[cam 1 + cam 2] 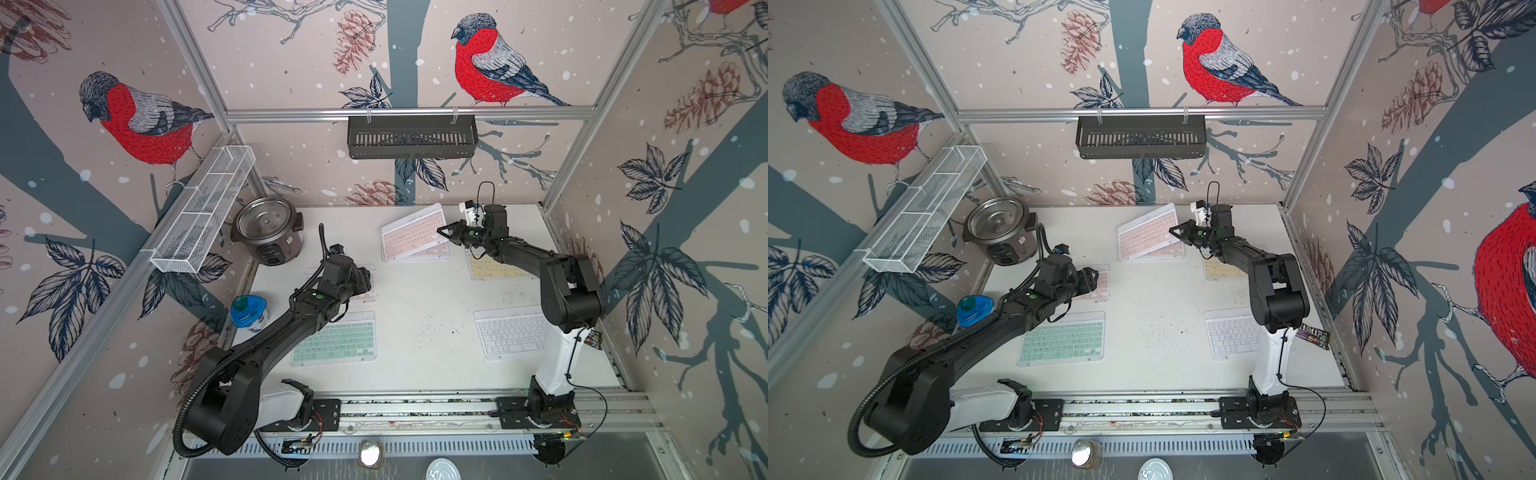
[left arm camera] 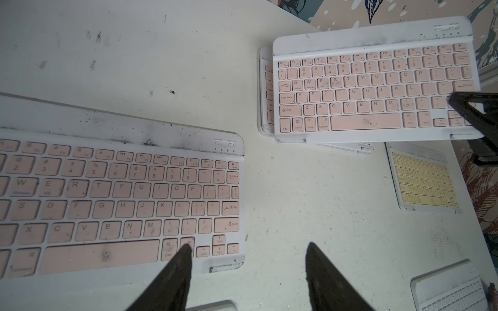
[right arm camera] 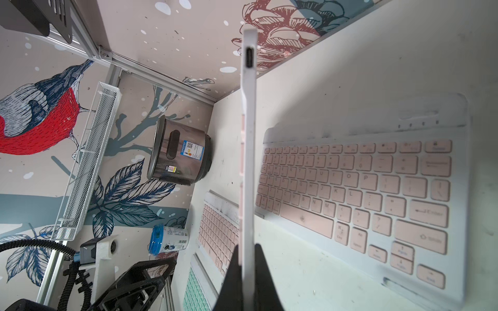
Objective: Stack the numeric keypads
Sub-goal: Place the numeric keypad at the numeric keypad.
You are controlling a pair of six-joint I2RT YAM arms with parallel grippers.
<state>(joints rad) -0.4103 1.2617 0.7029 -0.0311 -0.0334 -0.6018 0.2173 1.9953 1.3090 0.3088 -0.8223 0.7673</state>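
In both top views the right gripper (image 1: 442, 232) was clamped on one short end of a lifted keyboard (image 1: 409, 235) with pink keys, whose long axis ran straight on beyond the fingertips. It hung tilted and a little askew over a pile (image 1: 417, 257) of pink keyboards lying just beneath those fingers, so the right arm was plainly the nearer to the pile. The left gripper (image 1: 1096, 278) hovered over a loose pink keyboard (image 1: 1102, 293), well apart from the pile. The left wrist view showed its fingers (image 2: 172, 280) parted with nothing between them, one above the loose pink keyboard's corner, the other over bare table (image 2: 283, 188). The pile lay far ahead of those tips, a yellow keyboard (image 2: 423, 180) off to one side of it. In the right wrist view the lifted keyboard stood edge-on between the closed fingers (image 3: 264, 282), with the pile's top face spread flat alongside. The coming move probably turned on squaring the lifted keyboard's long axis with the pile's while laying it down flat.
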